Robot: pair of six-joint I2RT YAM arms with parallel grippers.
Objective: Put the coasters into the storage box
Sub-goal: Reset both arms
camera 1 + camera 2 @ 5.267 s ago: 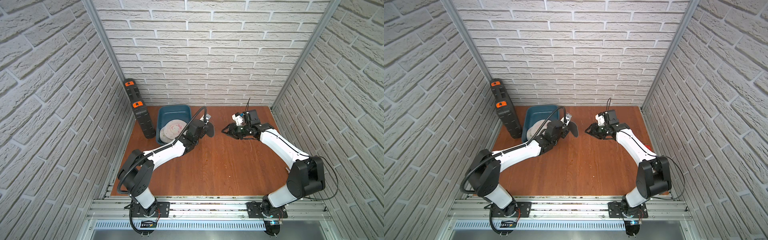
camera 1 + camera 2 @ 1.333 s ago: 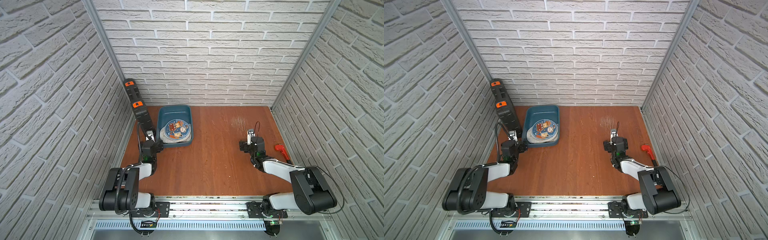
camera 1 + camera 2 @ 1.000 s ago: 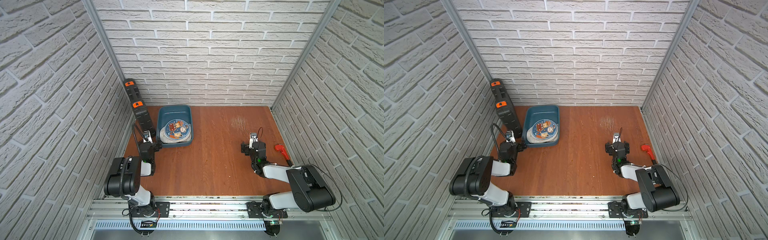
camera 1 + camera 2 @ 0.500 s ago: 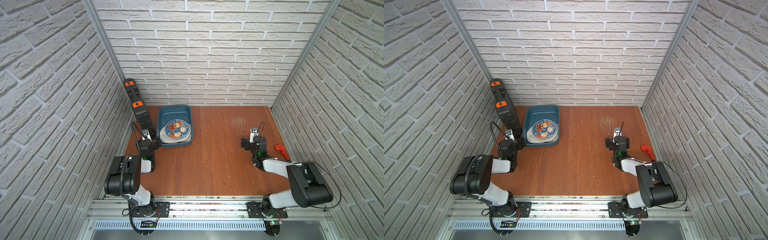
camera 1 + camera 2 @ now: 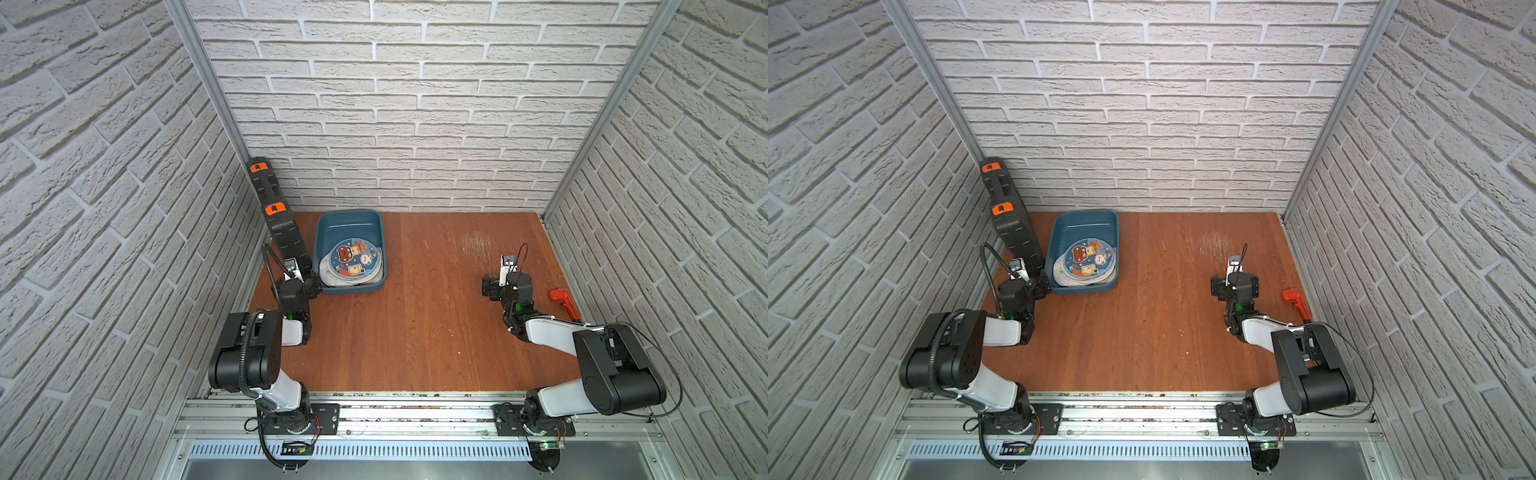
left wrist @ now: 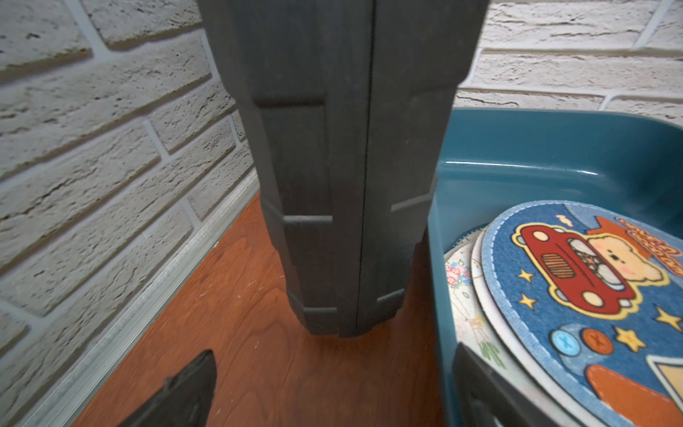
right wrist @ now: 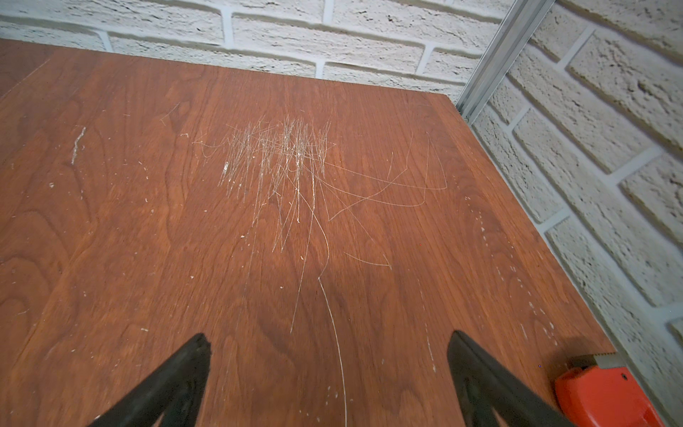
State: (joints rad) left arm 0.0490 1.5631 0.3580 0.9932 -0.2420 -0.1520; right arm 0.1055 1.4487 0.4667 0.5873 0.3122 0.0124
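Black case (image 5: 286, 232) and storage box (image 5: 357, 289) crowd the left; table (image 5: 415, 311) centre lies open.

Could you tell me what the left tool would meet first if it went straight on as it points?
Probably the black case, standing dead ahead of the left tool in its wrist view. One finger lines up with the storage box and might catch its wall sooner; depth is unclear.

top views: high, looking down, sharing whole table (image 5: 415, 332) | wrists: low, close, forward
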